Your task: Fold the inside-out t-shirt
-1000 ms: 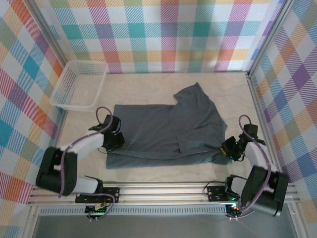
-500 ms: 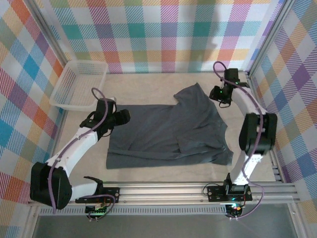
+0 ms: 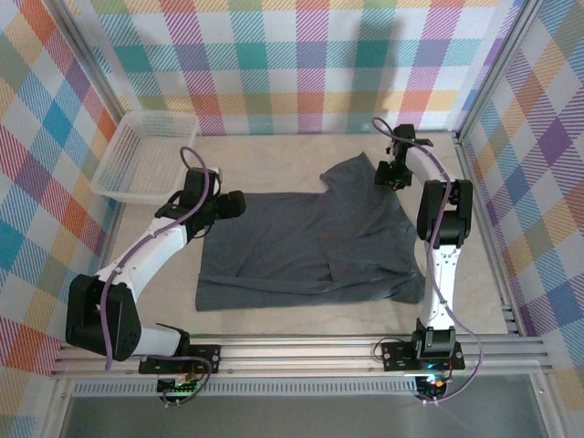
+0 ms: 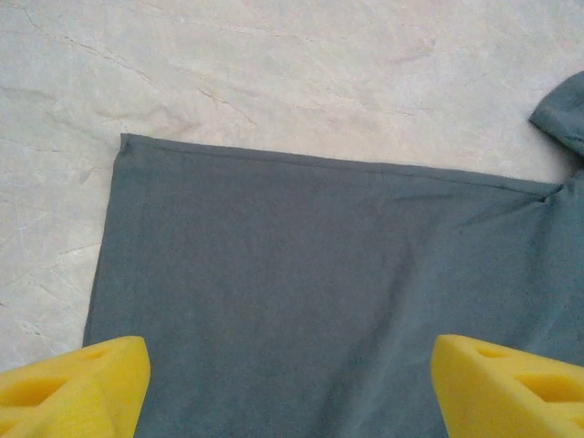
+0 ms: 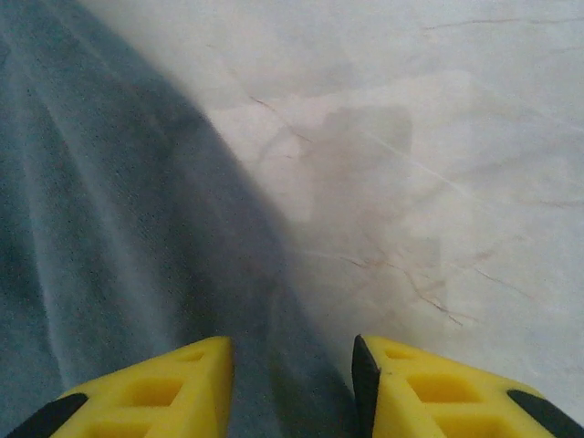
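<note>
The left hand is now open wide and holds nothing. Its two yellow fingers stand far apart above the far-left corner of the inside-out t-shirt. The right hand is open a little. The dark border of the cloth lies under the gap between its fingers, but the cloth is flat on the tabletop and is not lifted, so I judge that this hand grips nothing.

One second ago both hands were closed at the near edge of the shirt, the left at its near-left side and the right at its near-right corner. Since then they have let go and travelled to the far side. The left is at the far-left corner of the shirt, and the right is beside the sleeve that points to the far edge of the tabletop. The near-right corner of the shirt was bunched before and now lies more spread.

I think the work on the near edge is finished and the hands are preparing to take the far edge. The near side is already folded over onto the shirt.

The shirt lies in the middle of the tabletop, nearer to the near edge.

By count there is one t-shirt, one white lattice basket in the far-left corner, two arms and two hands.
</note>
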### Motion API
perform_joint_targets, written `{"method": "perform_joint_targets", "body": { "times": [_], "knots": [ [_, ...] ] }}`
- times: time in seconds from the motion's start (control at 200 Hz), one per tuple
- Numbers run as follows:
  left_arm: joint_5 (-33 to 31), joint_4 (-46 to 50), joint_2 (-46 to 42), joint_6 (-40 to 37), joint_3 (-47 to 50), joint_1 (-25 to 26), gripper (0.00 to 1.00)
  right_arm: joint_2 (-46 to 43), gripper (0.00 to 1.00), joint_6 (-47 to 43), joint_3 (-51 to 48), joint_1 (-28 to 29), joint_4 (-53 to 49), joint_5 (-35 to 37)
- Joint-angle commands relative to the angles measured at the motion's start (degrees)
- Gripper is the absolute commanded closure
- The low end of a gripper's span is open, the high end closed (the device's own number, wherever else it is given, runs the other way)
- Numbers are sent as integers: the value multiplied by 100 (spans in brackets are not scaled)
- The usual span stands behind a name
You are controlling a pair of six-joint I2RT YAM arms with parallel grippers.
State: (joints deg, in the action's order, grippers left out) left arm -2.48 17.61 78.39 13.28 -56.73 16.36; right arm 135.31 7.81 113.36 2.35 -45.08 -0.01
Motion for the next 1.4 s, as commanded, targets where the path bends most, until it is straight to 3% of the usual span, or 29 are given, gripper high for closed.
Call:
{"method": "perform_joint_targets", "body": {
  "times": [0.0, 0.09, 0.165, 0.245, 0.465, 0.585, 0.825, 1.07, 1.31, 1.395],
  "knots": [
    [-122, -46, 73, 40, -61, -18, 18, 318, 64, -98, 294, 44, -368, -225],
    [-574, 244, 297, 194, -286, -32, 21, 467, 75, -142, 505, 46, -516, -295],
    [-1005, 573, 634, 293, -608, -88, 7, 488, 89, -181, 764, 53, -739, -354],
    [-954, 817, 1129, 309, -944, -272, 5, 231, 100, -223, 711, 46, -730, -361],
    [-857, 1183, 2420, 212, -1939, -753, 11, -979, 100, -17, -394, -115, -32, -515],
    [-648, 1225, 3053, 175, -2453, -945, 15, -1204, 100, 16, -802, -128, 108, -658],
    [-481, 1592, 4290, 149, -3637, -1016, 40, -1183, 100, 23, -1062, -121, 142, -716],
    [-708, 1801, 4635, 51, -3878, -1068, 42, -1204, 100, -40, -966, -144, 52, -701],
    [-266, 1845, 5010, -113, -4267, -1187, 42, -1166, 100, -12, -864, -140, -7, -781],
    [-162, 1842, 5088, -124, -4387, -1205, 46, -1132, 100, -16, -828, -144, -52, -789]
  ]
}}
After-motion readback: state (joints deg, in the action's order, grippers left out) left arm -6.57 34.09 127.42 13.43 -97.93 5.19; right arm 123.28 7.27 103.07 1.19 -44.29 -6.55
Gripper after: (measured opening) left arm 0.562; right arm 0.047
